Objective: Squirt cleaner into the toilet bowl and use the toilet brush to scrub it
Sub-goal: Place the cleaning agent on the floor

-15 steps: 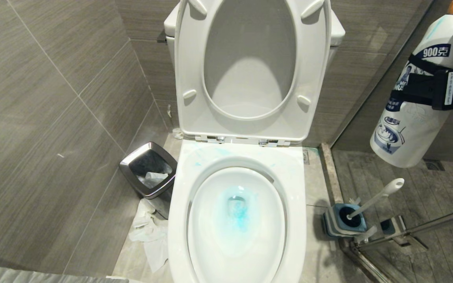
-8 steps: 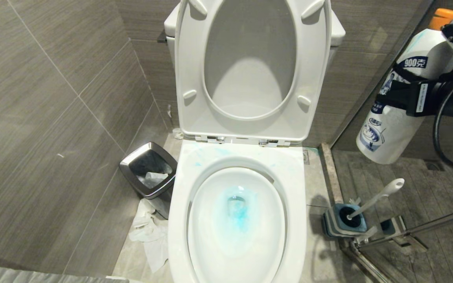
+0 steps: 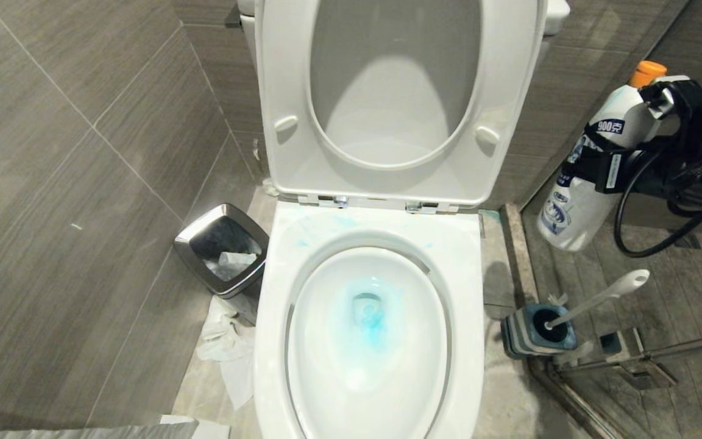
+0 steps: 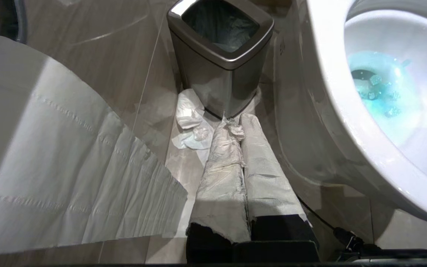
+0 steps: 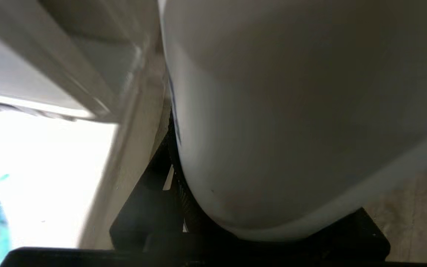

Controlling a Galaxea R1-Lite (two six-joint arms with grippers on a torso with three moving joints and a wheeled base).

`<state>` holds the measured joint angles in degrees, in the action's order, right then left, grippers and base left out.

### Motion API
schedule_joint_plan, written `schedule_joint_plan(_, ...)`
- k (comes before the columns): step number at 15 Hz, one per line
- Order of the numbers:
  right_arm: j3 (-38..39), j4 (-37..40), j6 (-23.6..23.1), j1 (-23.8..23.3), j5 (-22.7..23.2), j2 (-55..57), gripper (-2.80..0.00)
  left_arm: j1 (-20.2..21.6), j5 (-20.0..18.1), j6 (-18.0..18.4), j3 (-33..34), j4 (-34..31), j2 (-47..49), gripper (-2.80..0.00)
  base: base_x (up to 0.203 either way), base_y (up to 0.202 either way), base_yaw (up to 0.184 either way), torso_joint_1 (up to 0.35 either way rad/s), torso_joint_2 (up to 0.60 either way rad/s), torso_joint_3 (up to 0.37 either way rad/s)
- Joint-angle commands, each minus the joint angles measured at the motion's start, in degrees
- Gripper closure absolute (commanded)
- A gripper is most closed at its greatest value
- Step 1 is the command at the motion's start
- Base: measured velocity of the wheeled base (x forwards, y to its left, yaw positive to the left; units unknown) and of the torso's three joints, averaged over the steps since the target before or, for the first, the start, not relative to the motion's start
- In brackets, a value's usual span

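my right gripper (image 3: 601,167) is clamped around the cleaner bottle (image 3: 576,195), with the toilet brush (image 3: 598,299) just below it. blue cleaner (image 3: 369,317) pools in the toilet bowl (image 3: 278,341). left gripper (image 4: 241,129) is closed on nothing.

Qty count, ref. toilet bowl (image 3: 370,341):
- Toilet bowl: 1, w/ 1 raised seat (image 3: 397,97).
- Cleaner bottle (image 3: 588,177): 1, white w/ orange cap, right of bowl.
- Toilet brush (image 3: 601,299): 1, in 1 blue holder (image 3: 534,332), right of bowl.
- Bin (image 3: 222,251): 1, chrome-rimmed, left of bowl.
- Paper-wrapped fingers (image 4: 221,163): 2, left of bowl.
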<state>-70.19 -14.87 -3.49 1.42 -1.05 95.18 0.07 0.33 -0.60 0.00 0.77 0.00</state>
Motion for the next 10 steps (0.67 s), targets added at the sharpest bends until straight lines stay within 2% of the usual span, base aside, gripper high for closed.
schedule_joint_plan(1,-0.2,-0.2,0.0,-1.8,1.2,3.5,0.0,0.0,0.0,0.0,0.4,0.0,0.0,0.0,0.0,0.0,0.0,0.002,0.01,-0.193)
schedule_joint_plan(3,-0.9,-1.1,0.0,-2.2,1.6,6.1,0.0,0.0,0.0,0.0,0.4,0.0,0.0,0.0,0.0,0.0,0.0,0.013,0.01,-0.199)
schedule_joint_plan(7,-1.0,-9.5,-0.1,-2.2,1.7,12.5,0.0,0.0,0.0,0.0,0.4,0.0,0.0,0.0,0.0,0.0,0.0,0.003,0.0,-0.203)
schedule_joint_plan(10,-1.8,-14.3,-0.4,-2.2,4.1,16.5,0.0,0.0,0.0,0.0,0.4,0.0,0.0,0.0,0.0,0.0,0.0,0.003,0.0,-0.197)
